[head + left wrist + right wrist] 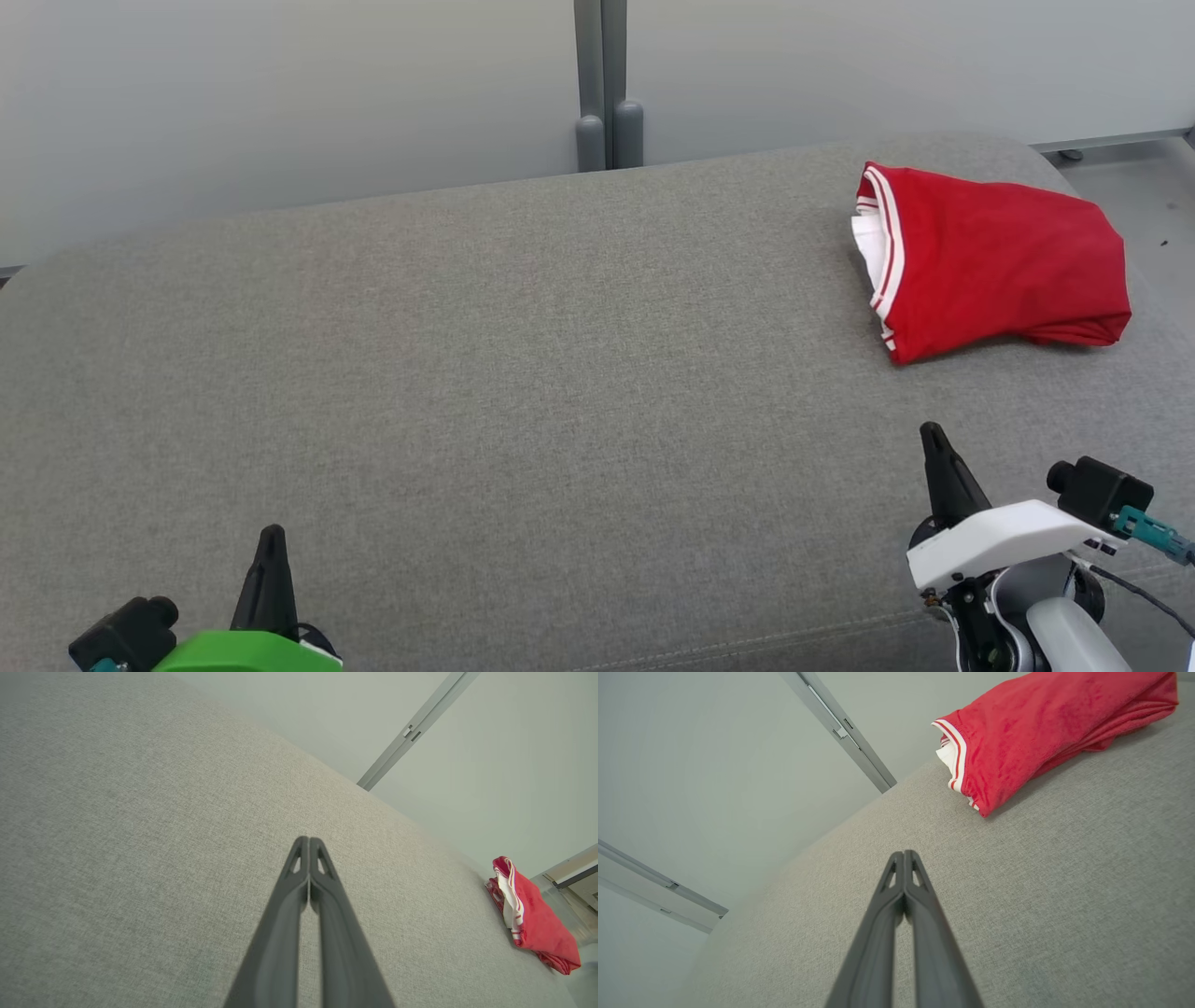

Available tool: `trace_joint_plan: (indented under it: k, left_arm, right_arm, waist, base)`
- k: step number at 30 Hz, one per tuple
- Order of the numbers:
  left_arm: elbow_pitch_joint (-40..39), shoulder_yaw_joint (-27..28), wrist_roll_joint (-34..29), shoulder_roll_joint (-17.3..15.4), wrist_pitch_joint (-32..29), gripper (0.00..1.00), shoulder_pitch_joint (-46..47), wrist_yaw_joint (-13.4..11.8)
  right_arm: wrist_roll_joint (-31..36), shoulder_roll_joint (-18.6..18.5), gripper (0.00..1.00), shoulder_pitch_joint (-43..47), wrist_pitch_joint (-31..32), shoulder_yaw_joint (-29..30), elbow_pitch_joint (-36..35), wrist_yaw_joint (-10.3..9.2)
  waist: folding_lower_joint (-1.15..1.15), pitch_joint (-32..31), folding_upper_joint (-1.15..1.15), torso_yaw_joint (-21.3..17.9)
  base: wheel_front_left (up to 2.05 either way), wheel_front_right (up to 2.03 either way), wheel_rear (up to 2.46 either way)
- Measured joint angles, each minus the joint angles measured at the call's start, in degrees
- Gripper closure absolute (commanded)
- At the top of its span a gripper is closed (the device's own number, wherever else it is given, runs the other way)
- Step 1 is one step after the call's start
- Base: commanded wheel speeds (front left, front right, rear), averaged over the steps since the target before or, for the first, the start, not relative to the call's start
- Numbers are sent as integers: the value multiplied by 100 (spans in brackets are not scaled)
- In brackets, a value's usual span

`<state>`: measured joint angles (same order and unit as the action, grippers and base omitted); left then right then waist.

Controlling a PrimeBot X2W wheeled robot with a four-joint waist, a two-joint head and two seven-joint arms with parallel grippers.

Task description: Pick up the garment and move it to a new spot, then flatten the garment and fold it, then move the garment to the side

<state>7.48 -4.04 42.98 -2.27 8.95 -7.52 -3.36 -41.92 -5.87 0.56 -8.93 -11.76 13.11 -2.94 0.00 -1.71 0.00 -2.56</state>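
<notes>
The garment (994,259) is a red piece with white striped trim, lying folded in a compact bundle at the far right of the grey cushion (523,373). It also appears at the right edge as the garment (532,914) in the left wrist view and at the top right as the garment (1045,728) in the right wrist view. My left gripper (272,534) is shut and empty at the near left, far from the cloth. My right gripper (931,431) is shut and empty, a short way in front of the garment. Both pairs of fingers, the left gripper (309,839) and the right gripper (904,853), press together above bare fabric.
A pale wall with a grey vertical post (605,84) stands behind the cushion. Beyond the cushion's rounded right end, floor (1148,215) shows. Wide bare grey fabric lies across the middle and left.
</notes>
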Motion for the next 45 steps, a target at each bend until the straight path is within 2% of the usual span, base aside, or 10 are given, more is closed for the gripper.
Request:
trace_joint_plan:
  k: [45]
  left_arm:
    - [493,343,3308,-94,-843,100,610,639]
  right_arm:
    - [-3376,94,100,-197,853,1072,132,598]
  waist:
    - [0,124,0,167]
  base:
    - [0,0,0]
